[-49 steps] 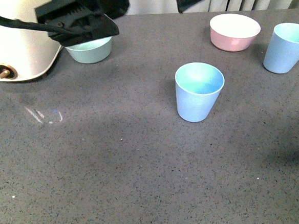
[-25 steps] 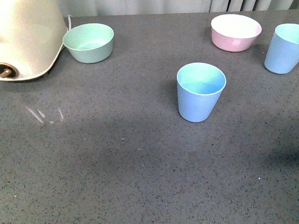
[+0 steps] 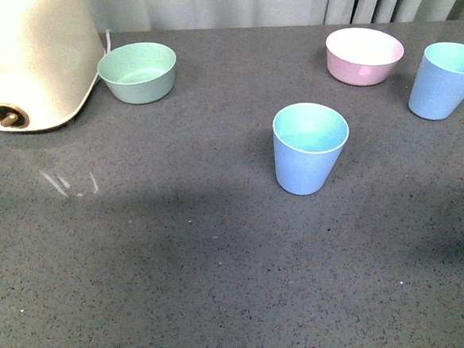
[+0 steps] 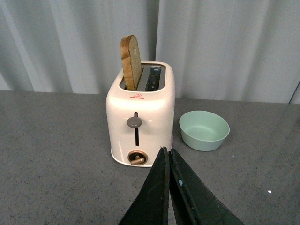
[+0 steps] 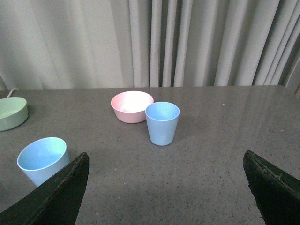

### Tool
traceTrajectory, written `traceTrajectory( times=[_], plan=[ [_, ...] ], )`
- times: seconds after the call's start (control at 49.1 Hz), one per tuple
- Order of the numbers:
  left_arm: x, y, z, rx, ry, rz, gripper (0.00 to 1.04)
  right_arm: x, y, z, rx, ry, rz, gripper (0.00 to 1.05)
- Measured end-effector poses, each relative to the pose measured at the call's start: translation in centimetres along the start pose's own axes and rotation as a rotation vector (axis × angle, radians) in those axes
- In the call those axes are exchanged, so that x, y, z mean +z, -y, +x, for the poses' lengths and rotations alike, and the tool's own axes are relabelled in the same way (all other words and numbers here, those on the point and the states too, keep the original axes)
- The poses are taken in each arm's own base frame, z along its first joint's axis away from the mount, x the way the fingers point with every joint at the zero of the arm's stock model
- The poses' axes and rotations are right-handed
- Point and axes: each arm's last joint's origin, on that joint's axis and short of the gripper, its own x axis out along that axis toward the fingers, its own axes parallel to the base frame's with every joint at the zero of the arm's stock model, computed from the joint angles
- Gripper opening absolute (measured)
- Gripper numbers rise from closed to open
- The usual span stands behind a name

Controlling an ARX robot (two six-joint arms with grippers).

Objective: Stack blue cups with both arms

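Withdrawn from front view: left gripper (image 4: 168,152), pinched closed, empty. Right gripper (image 5: 165,157) spread wide. Blue cup (image 3: 310,149) central, second cup (image 3: 442,81) at two o'clock.

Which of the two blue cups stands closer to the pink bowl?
The blue cup at the far right, beside the pink bowl; the other cup stands alone mid-table.

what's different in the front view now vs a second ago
The left claw, which hung over the green bowl a second ago, has pulled back out of the front view. It took hold of nothing. The middle blue cup, the right blue cup, the pink bowl and the toaster stayed put, with the cups apart and unstacked.
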Motion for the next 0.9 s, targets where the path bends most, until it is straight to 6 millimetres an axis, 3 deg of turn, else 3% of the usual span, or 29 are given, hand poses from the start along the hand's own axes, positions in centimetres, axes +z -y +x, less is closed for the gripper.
traceTrajectory(
  times=[0.366, 0.896],
  plan=[
    [-1.8, -2.2, -2.9, 0.008, 0.000, 0.001, 0.02, 0.0, 0.0, 0.0, 0.000, 0.000, 0.000, 0.96],
    [-1.0, -2.1, -5.2, -0.001, 0.025, 0.002, 0.02, 0.0, 0.0, 0.0, 0.000, 0.000, 0.000, 0.96]
  ],
)
